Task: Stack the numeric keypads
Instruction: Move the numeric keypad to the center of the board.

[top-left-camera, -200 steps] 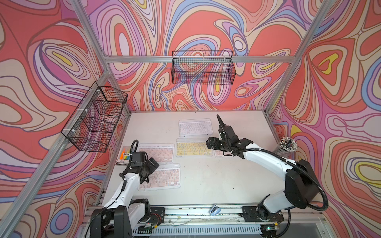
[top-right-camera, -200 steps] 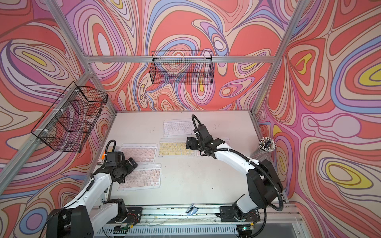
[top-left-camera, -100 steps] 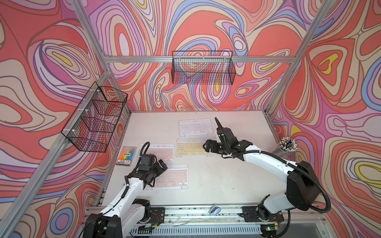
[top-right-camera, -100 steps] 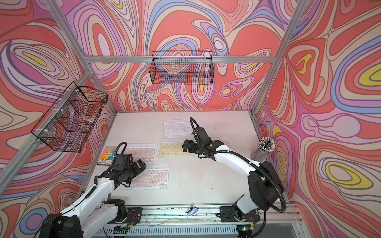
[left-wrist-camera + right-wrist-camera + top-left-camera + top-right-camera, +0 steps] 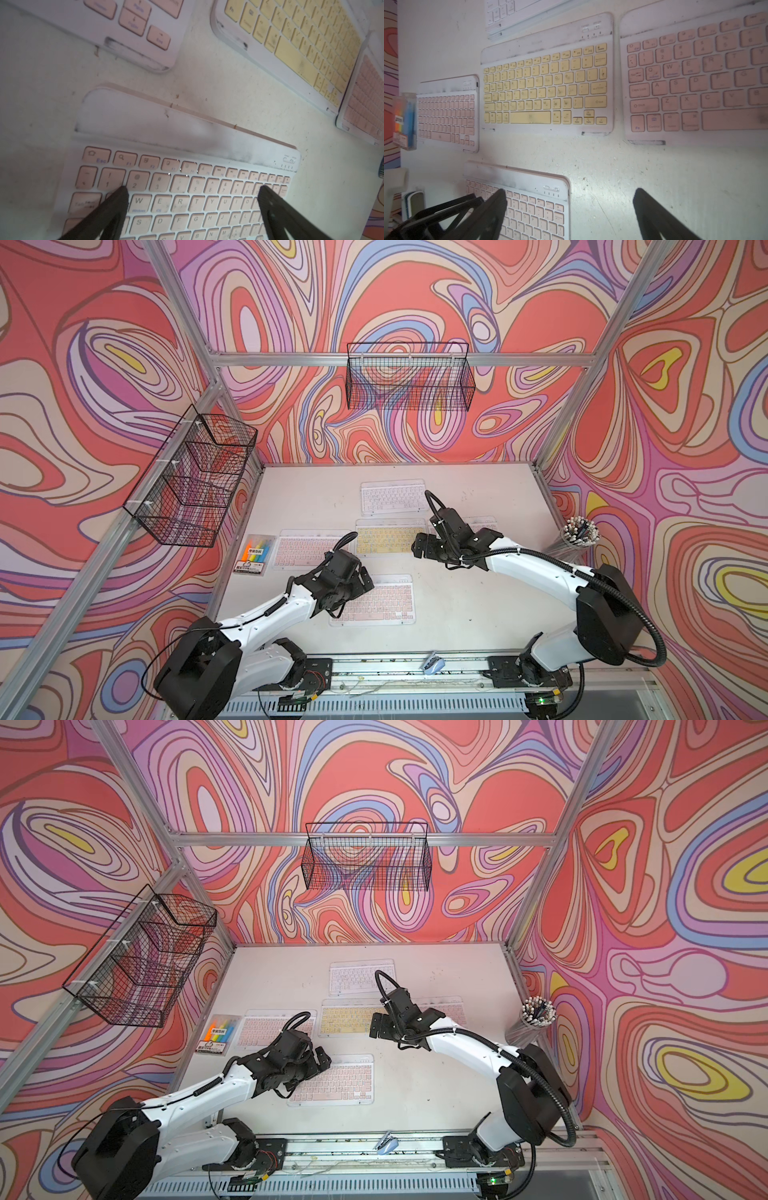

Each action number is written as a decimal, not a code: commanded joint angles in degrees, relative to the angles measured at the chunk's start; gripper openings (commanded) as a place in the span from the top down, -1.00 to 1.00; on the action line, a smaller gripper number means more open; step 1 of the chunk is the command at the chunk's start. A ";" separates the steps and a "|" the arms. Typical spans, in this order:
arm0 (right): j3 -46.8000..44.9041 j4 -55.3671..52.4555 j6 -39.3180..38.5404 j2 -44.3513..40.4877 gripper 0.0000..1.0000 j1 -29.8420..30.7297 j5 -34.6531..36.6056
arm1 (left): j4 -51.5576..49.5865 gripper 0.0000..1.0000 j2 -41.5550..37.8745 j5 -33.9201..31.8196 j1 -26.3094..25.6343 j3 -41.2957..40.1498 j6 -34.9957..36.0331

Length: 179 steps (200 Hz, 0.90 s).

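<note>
While both grippers hold their fingers spread apart and empty, the left gripper (image 5: 193,191) sits over the near pink keypad (image 5: 382,601) and the right gripper (image 5: 569,194) over the table (image 5: 478,614) by the yellow keypad (image 5: 386,537). A white keypad (image 5: 392,495) lies behind the yellow one, and a second pink keypad (image 5: 301,549) lies to its left.

The table (image 5: 469,614) is bare at the front right. Mid-table, the left pink keypad (image 5: 305,549), yellow keypad (image 5: 388,536) and right pink keypad (image 5: 695,83) lie nearly edge to edge (slits only). A bare strip separates them from the near pink keypad (image 5: 382,602). A basket (image 5: 195,477) juts from the left wall; a pen cup (image 5: 579,536) stands by the right edge.
</note>
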 commanded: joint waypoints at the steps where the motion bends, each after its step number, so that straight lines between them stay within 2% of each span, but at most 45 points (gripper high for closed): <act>1: 2.77 -5.45 1.91 3.01 -0.97 2.72 6.58 | -6.00 -1.00 1.56 -1.45 -0.46 1.24 0.22; 15: 3.82 -8.15 3.41 4.60 -0.97 3.91 8.15 | -6.95 -1.00 0.60 -2.09 -0.47 3.74 2.33; 35: 5.92 -11.05 1.75 7.46 -0.97 6.12 7.39 | -9.44 -1.00 -0.97 -1.29 -0.46 6.25 4.03; 59: 7.34 -13.01 2.62 8.95 -0.97 8.28 9.67 | -12.77 -1.00 -5.51 -0.29 -0.55 6.11 4.62; 106: 3.13 -8.02 5.64 7.17 -0.97 9.80 9.62 | -21.00 -1.00 -10.18 -6.40 -0.54 6.71 8.35; 134: 2.98 -6.43 7.05 8.45 -0.97 11.04 7.16 | -19.79 -1.00 -11.03 -6.02 -0.55 5.31 8.11; 179: 3.39 -6.86 7.32 9.14 -0.91 13.15 8.22 | -17.57 -1.00 -10.98 -6.46 -0.55 3.82 9.46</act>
